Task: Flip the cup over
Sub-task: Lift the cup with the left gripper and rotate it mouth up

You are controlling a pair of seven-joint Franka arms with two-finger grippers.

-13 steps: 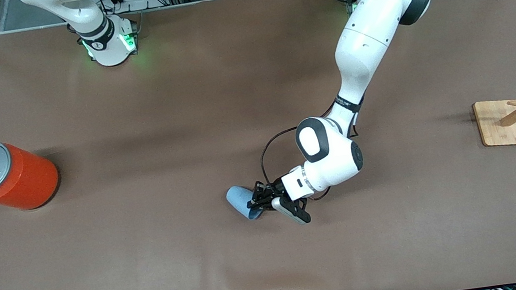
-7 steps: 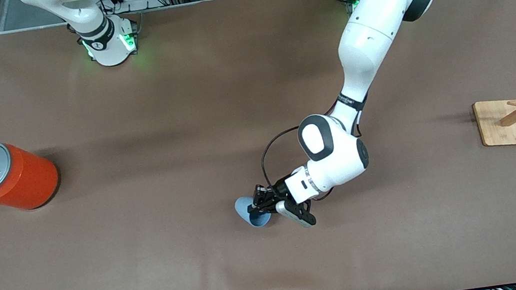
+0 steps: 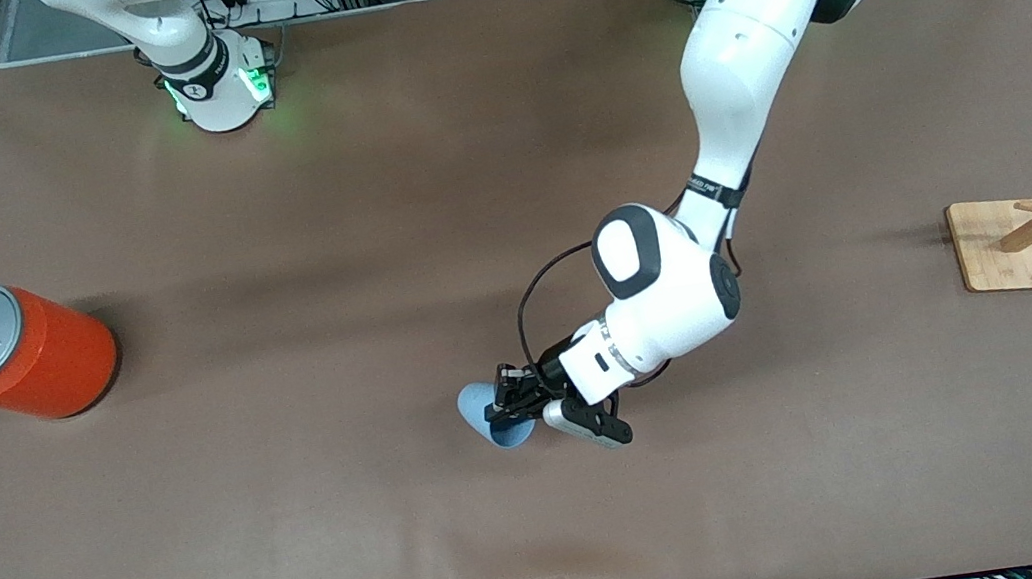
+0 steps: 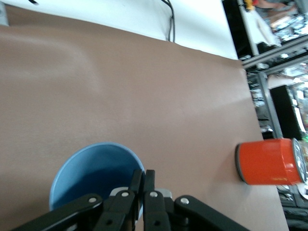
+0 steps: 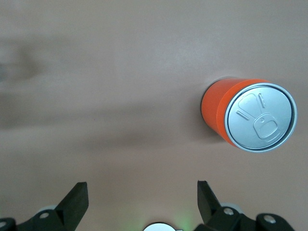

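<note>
The light-blue cup (image 3: 492,421) is near the middle of the table, tilted with its mouth toward my left wrist. My left gripper (image 3: 505,403) is shut on its rim, one finger inside and one outside. In the left wrist view the cup's (image 4: 91,174) open mouth faces the camera and the gripper (image 4: 143,173) pinches the rim wall. My right gripper (image 5: 141,193) is open and empty, high over the table near the right arm's base; it is at the left edge of the front view.
A large orange can (image 3: 30,353) with a grey lid stands at the right arm's end of the table; it also shows in the left wrist view (image 4: 267,161) and the right wrist view (image 5: 240,113). A wooden rack (image 3: 1010,245) stands at the left arm's end.
My left gripper, still shut on the cup's rim, has turned at the wrist and shifted the cup a little nearer the front camera. The right arm has not moved.
</note>
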